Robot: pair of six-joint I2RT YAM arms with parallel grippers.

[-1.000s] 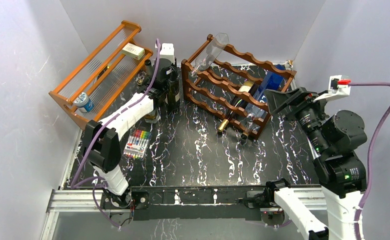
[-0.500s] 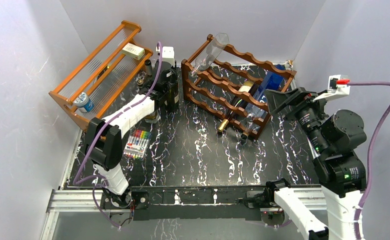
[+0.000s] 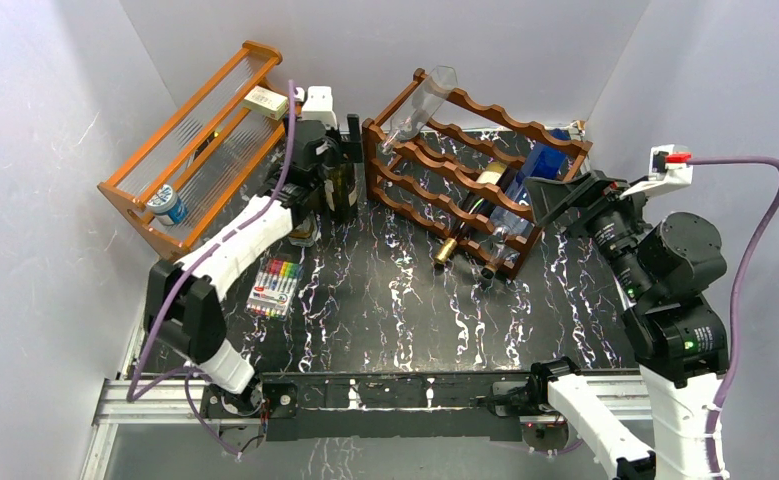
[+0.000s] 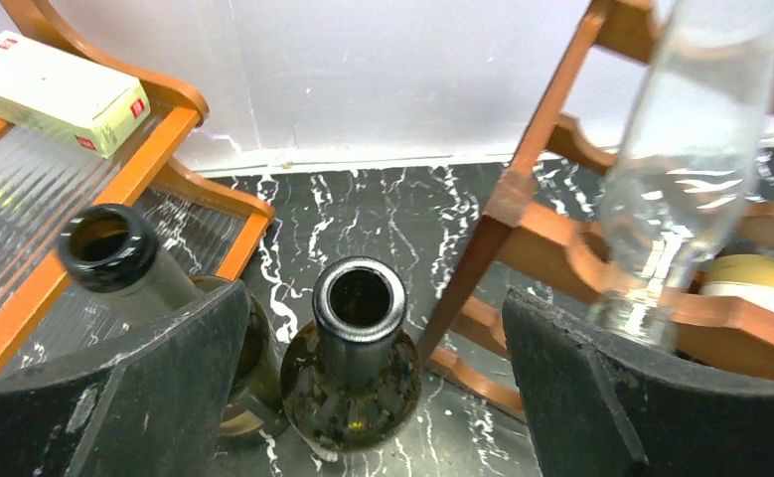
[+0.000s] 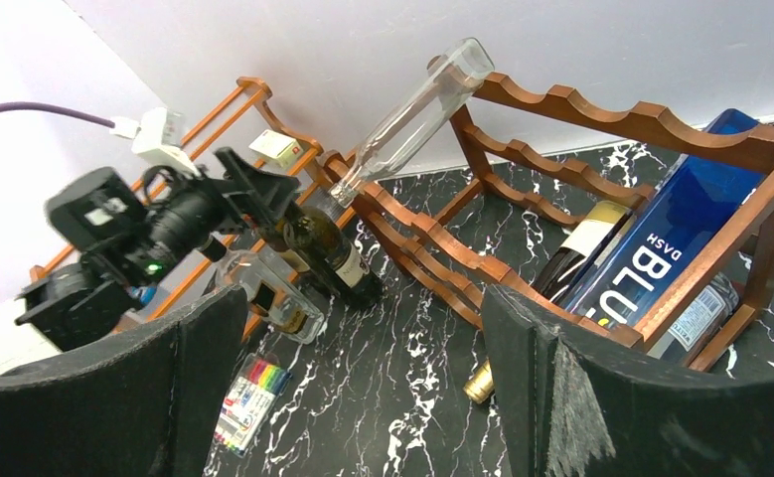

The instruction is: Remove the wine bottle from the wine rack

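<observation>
The left tool (image 4: pixel 375 328) stands wide open, its 2 fingers either side of the dark green wine bottle (image 4: pixel 358 298) without touching it. The bottle stands upright on the marble table (image 3: pixel 395 300), just left of the wine rack (image 4: pixel 507 199) and beside a 2nd open bottle (image 4: pixel 109 248). The right tool (image 5: pixel 363 328) hovers open near the rack's right end.

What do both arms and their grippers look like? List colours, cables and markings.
Both the left arm and right arm have white link shells between bulky black joints. A purple cable loops along each; the right one ends in a white box with a red tab. The left gripper and right gripper carry broad black fingers, scuffed grey.
</observation>
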